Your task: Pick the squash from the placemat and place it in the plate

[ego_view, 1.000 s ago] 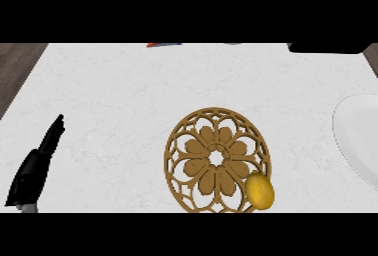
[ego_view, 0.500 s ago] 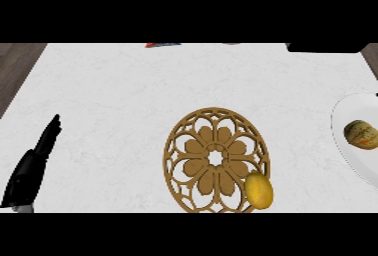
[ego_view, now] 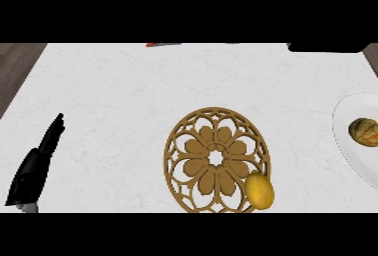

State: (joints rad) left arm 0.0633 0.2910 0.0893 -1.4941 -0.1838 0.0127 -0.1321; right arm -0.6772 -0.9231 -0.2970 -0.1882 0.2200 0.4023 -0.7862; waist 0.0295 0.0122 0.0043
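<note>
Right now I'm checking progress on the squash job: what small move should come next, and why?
Probably keep the right robot hand, which is out of view, away; the squash is already on the plate. The yellow item lies untouched on the lower right edge of the brown placemat, the white plate is at the right, and the left robot hand rests open at the far left.

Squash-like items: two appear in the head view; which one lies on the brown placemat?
The smooth yellow item, at the round brown openwork placemat's lower right edge. The brownish-green item sits on the white plate.

White marbled counter (ego_view: 148, 90), dark wood floor (ego_view: 15, 65) at left edge
</note>
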